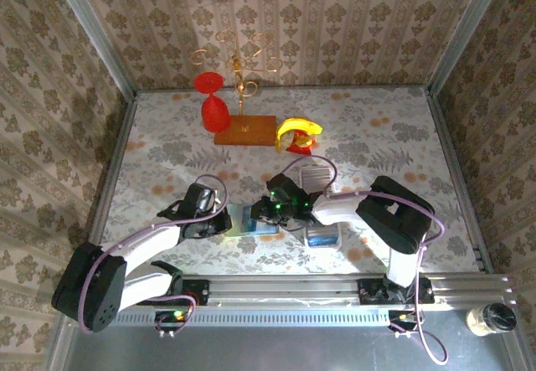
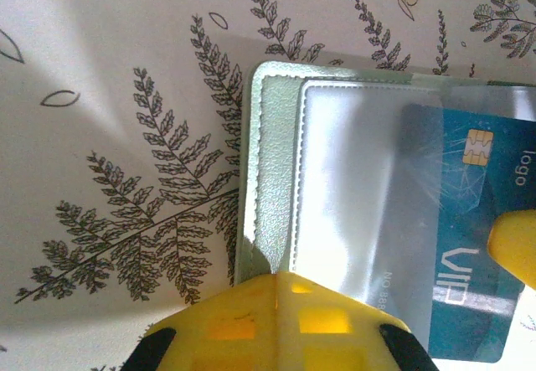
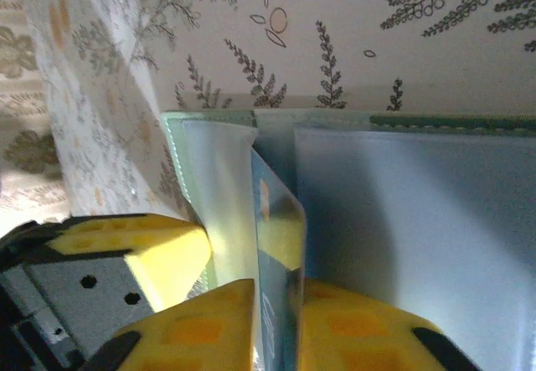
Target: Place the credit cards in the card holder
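Walls [image 1: 50, 95] with patterned paper close the counter [image 1: 377, 145] on three sides, and its cloth shows ferns and leaves. Near the front middle of it the green card holder [image 2: 272, 178] lies open and flat, with its clear pocket upward. The blue credit card [image 2: 469, 245] has its long axis pointing away from the left hand [image 2: 276, 304], chip end far, one long edge under the clear pocket. The right hand [image 3: 276, 296] is slightly open around this card, one finger on each side. The left hand has its fingers pressed together on the near rim of the card holder
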Available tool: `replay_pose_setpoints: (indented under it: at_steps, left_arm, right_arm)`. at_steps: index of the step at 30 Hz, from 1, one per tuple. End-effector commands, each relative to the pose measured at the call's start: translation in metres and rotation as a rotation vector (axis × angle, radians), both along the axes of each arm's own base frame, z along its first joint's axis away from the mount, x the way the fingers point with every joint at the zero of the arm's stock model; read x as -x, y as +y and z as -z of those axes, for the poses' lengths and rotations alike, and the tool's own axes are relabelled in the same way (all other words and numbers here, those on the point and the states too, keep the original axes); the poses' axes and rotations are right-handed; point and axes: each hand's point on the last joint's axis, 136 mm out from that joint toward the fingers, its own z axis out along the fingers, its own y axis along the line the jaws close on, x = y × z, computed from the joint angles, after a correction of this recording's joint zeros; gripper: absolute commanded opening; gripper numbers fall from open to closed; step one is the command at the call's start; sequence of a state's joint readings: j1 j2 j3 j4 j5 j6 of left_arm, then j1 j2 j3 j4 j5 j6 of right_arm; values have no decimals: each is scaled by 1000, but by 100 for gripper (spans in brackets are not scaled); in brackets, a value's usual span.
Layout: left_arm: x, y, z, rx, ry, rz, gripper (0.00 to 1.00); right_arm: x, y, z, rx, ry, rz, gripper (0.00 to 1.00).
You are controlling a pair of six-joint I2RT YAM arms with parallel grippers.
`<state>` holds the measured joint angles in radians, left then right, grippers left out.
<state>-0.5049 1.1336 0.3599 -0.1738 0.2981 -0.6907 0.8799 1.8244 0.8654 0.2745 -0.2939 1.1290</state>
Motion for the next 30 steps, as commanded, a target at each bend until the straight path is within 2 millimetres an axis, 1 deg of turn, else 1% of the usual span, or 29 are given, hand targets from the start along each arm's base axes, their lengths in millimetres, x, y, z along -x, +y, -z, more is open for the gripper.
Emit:
replay_pose_setpoints:
  at_steps: [1, 4, 6, 13, 16, 23, 28, 30]
  left_arm:
    - [13, 5, 14, -39, 43, 18, 0]
    - [14, 5, 14, -40, 44, 18, 0]
    - [14, 5, 14, -39, 43, 18, 0]
    - [14, 5, 14, -40, 44, 17, 0]
    - [14, 6, 15, -40, 44, 18, 0]
    - [15, 5, 15, -39, 43, 20, 0]
    - [14, 4, 14, -35, 40, 19, 0]
    - [14, 2, 12, -21, 37, 24, 0]
  right_arm:
    - [6, -14, 13, 120, 25, -17, 24]
    - [8, -18, 15, 163, 27, -31, 28]
    - [8, -17, 15, 179, 24, -42, 28]
    - [6, -11, 12, 183, 12, -62, 18]
    - [6, -6, 9, 179, 4, -75, 16]
    - [6, 3, 4, 188, -10, -101, 17]
    - [6, 11, 5, 196, -7, -115, 17]
    - [6, 11, 5, 208, -4, -113, 19]
